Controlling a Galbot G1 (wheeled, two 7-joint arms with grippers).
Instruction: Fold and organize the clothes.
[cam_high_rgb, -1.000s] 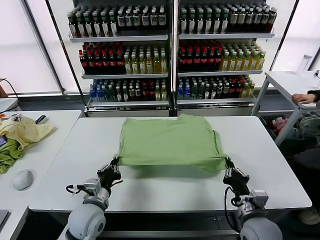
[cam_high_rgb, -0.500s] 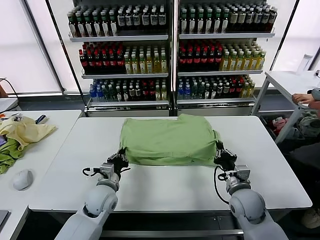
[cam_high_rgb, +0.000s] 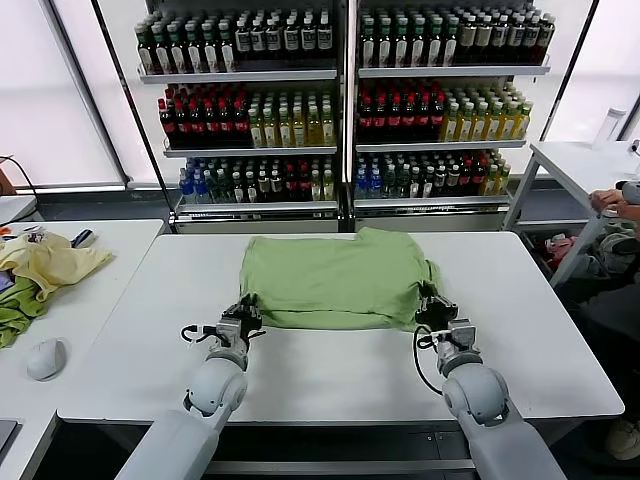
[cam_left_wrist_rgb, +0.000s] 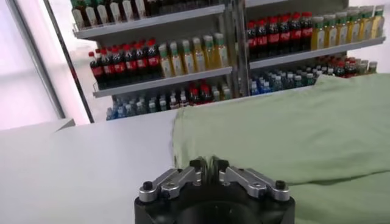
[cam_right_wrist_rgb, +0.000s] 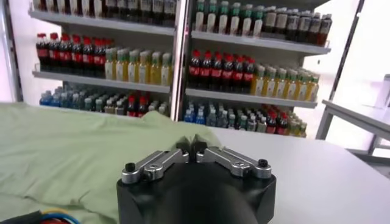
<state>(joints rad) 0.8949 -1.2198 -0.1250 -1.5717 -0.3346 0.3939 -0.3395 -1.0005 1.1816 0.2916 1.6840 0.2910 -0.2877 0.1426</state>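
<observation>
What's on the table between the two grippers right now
In the head view, the near folded edge of the light green polo shirt spans the stretch from the left gripper to the right gripper; nothing else lies there.

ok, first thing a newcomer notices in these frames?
The light green shirt, spread mid-table with its near edge doubled over. The left gripper and right gripper are each opening at a near corner of it. Behind stand shelves of bottled drinks; a pale yellow garment lies on the left side table.
</observation>
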